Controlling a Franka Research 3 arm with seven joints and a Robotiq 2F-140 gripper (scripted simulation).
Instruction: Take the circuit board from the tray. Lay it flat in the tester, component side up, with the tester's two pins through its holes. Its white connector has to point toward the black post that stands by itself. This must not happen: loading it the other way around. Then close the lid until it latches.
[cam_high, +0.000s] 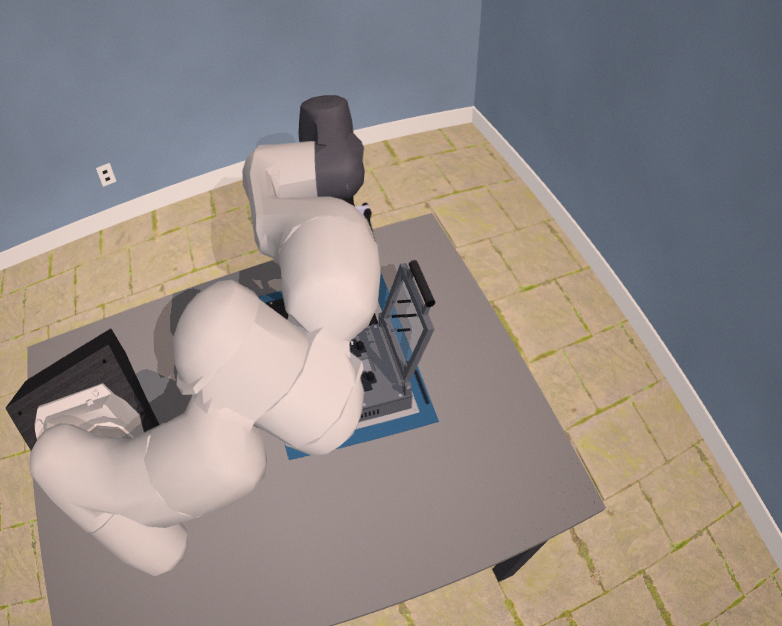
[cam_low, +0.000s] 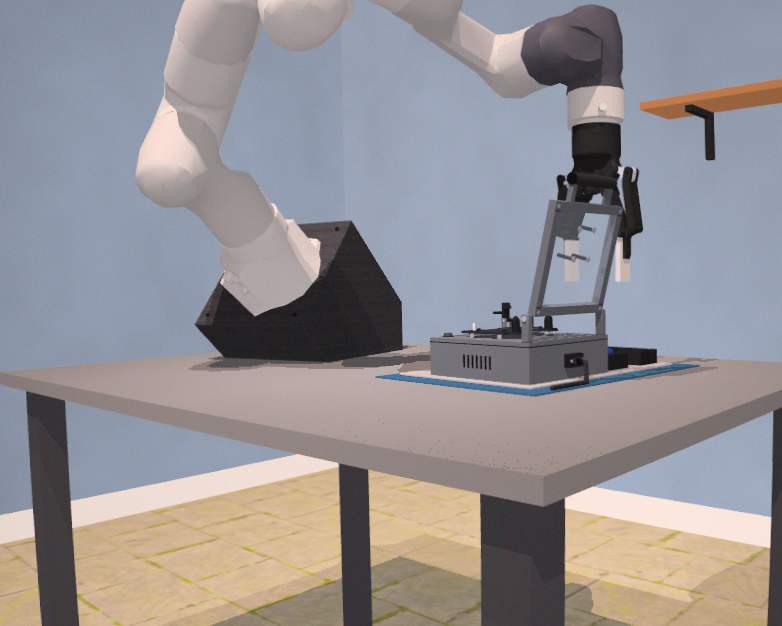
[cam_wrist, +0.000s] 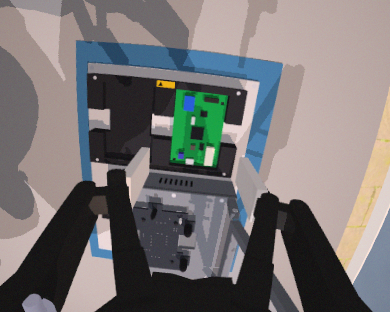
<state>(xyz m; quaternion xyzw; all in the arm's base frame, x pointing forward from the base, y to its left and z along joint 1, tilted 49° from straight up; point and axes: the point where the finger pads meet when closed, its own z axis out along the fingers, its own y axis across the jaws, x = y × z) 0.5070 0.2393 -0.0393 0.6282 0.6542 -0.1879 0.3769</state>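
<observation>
The green circuit board (cam_wrist: 196, 126) lies flat in the black tray (cam_wrist: 165, 120), component side up, its white connector (cam_wrist: 210, 156) at the end nearest the tester. The grey tester (cam_low: 518, 355) stands on a blue mat, with its lid frame (cam_low: 573, 261) raised steeply and its nest (cam_wrist: 181, 230) bare, showing a few black posts. My gripper (cam_low: 596, 264) is open and empty. It hangs above the tester's tray side, behind the raised lid in the exterior view. In the top view the arm hides the gripper and the board.
The black handle bar (cam_high: 421, 282) tops the raised lid, close to my fingers. The blue mat (cam_high: 423, 417) lies under tester and tray. The robot's dark base block (cam_low: 313, 300) stands at the table's far left. An orange wall shelf (cam_low: 714, 101) is above right.
</observation>
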